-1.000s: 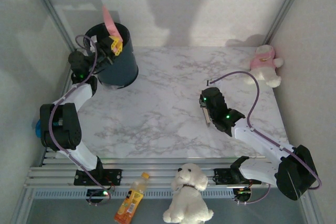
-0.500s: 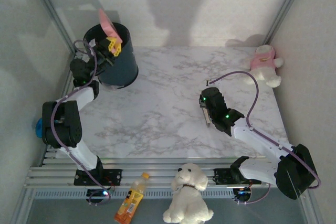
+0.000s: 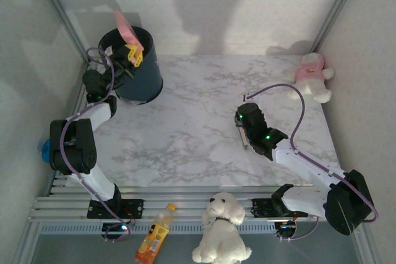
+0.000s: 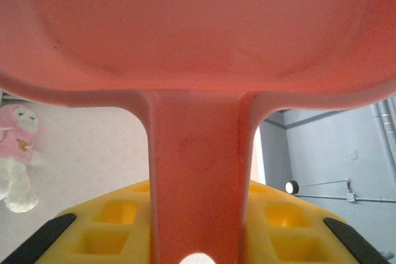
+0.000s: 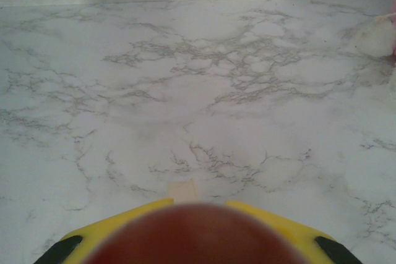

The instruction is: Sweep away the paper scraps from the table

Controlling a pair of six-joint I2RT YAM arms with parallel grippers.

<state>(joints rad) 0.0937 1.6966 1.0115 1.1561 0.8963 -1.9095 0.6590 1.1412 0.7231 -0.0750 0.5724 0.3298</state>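
While the left gripper clamps tight on the pink dustpan, tipped up over the dark bin at the far-left corner of the surface, the right gripper hangs low over its right half, closed on a blurred reddish handle.

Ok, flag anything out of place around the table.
A drink bottle lies on its side by the near rail beside a white plush dog; a pink-clad plush sits at the table's far right corner. Odd clutter for sweeping; nothing spilled.

White, grey-veined marble table
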